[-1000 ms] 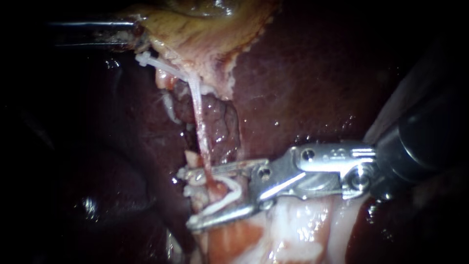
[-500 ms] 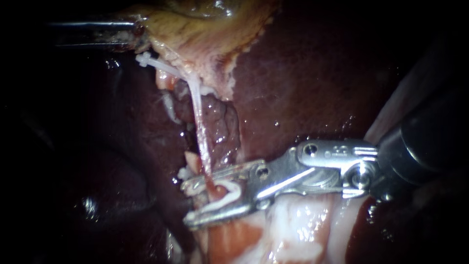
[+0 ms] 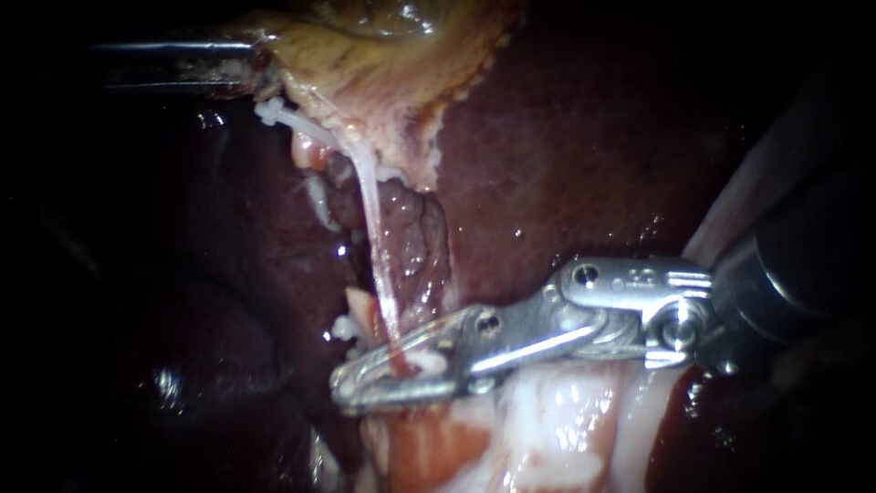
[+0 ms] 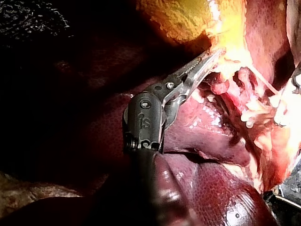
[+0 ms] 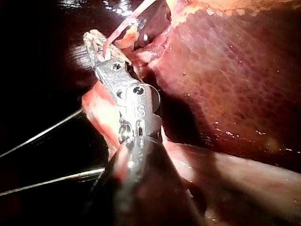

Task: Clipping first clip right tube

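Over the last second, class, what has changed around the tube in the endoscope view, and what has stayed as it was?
The right instrument has closed its jaws from wide open down onto the white clip, pressing it around the pale tube. The left instrument keeps its grip on the gallbladder edge, the tube stays stretched, and the liver has not shifted.

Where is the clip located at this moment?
In the endoscope view the white clip sits low and centre, between the jaws of the right instrument, around the lower end of the thin pale tube that runs down from the gallbladder.
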`<state>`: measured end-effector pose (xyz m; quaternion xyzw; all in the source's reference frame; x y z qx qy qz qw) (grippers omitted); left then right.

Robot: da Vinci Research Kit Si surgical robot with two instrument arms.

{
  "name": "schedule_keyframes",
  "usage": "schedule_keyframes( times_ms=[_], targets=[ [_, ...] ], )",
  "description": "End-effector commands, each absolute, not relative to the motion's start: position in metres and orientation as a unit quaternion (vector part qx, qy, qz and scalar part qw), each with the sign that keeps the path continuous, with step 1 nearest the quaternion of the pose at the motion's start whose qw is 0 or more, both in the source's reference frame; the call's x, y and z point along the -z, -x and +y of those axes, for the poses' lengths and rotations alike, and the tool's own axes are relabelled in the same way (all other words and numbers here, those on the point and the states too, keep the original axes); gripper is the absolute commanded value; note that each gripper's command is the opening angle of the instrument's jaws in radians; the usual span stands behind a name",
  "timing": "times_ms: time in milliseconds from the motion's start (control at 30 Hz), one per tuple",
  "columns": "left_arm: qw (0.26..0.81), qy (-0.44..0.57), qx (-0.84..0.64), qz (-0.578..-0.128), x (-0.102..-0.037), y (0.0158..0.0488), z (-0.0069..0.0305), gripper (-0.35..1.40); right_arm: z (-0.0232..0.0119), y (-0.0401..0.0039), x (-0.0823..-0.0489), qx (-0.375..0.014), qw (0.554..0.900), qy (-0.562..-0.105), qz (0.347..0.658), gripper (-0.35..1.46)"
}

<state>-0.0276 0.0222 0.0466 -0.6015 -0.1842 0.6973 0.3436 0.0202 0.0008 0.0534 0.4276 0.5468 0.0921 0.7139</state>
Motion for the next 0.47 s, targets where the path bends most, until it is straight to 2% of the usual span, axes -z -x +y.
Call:
schedule_keyframes(
  times_ms=[33, 467],
  targets=[
    [0.344, 0.601, -0.697, -0.184, -0.0467, 0.0276, 0.0223, -0.35, 0.0008, -0.0202, -0.0534, -0.091, 0.715, -0.428, 0.545, -0.35],
    [0.344, 0.602, -0.697, -0.184, -0.0468, 0.0277, 0.0224, -0.35, 0.0012, -0.0200, -0.0540, -0.095, 0.715, -0.431, 0.542, -0.35]
  ],
)
